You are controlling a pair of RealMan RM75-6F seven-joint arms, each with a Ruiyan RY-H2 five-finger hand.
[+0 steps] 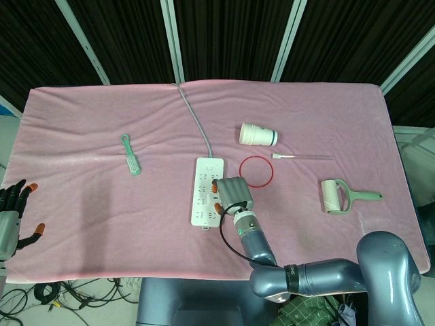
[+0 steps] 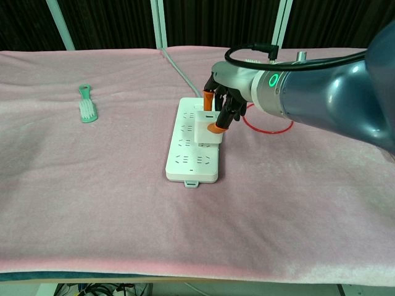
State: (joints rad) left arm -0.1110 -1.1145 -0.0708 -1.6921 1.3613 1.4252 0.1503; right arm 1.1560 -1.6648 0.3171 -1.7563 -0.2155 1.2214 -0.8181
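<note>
A white power strip (image 1: 206, 191) (image 2: 192, 142) lies mid-table with its grey cable (image 1: 194, 119) running to the far edge. My right hand (image 1: 231, 195) (image 2: 221, 103) is over the strip's right side and pinches a white plug block (image 2: 207, 127) that stands on the strip. Whether the block is seated in the sockets cannot be told. My left hand (image 1: 12, 217) hangs at the table's left edge with fingers spread, holding nothing, far from every object.
A green brush (image 1: 130, 155) (image 2: 87, 108) lies to the left. A red ring (image 1: 256, 171) (image 2: 266, 123) sits just right of the strip. Farther right are a tipped paper cup (image 1: 258, 134), a thin swab stick (image 1: 299, 157) and a lint roller (image 1: 343, 196).
</note>
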